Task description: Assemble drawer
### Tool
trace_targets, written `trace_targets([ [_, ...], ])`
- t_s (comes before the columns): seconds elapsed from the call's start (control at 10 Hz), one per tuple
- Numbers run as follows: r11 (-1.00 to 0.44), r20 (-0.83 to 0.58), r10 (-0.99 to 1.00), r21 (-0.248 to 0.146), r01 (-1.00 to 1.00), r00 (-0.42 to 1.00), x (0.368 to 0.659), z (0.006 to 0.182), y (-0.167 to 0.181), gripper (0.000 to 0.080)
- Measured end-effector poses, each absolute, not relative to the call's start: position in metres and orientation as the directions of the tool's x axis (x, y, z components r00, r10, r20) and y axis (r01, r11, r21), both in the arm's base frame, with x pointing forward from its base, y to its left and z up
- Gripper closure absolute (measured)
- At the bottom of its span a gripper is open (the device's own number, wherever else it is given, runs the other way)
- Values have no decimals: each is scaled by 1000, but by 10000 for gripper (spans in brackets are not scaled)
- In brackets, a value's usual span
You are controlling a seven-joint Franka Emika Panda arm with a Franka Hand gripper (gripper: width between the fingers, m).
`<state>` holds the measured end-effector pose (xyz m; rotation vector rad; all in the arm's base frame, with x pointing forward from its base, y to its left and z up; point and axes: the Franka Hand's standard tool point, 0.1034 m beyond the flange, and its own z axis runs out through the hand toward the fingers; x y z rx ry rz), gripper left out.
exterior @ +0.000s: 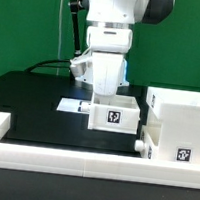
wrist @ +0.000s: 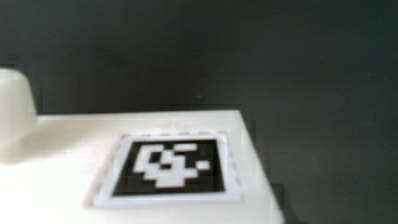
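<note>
A small white drawer tray [exterior: 114,115] with a square tag on its near face is held in my gripper above the black table. My gripper [exterior: 106,92] comes straight down onto its far side, and the fingertips are hidden behind it. The large hollow drawer box [exterior: 176,119] stands just to the exterior view's right of the tray, with a tag low on its front. A small white knobbed part [exterior: 142,145] lies at the box's near corner. In the wrist view the tray's tagged white face [wrist: 173,165] fills the lower frame very close up. No finger shows clearly there.
The low white border wall [exterior: 61,161] runs along the near edge and up the exterior view's left side. The marker board [exterior: 71,106] lies flat behind the tray. A blurred white rounded shape [wrist: 11,112] sits at the edge of the wrist view.
</note>
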<state>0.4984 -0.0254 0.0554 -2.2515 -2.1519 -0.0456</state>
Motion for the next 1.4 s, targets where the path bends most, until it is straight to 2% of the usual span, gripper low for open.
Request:
trace_targets([
  [0.5,-47,40,998,-17,999,48,501,55,-26,757],
  [0.9,-43,46,998,-40,998,45,530,56,-23,757],
  [1.4,-32,48,998,-33,999,34,533,56,-24,757],
])
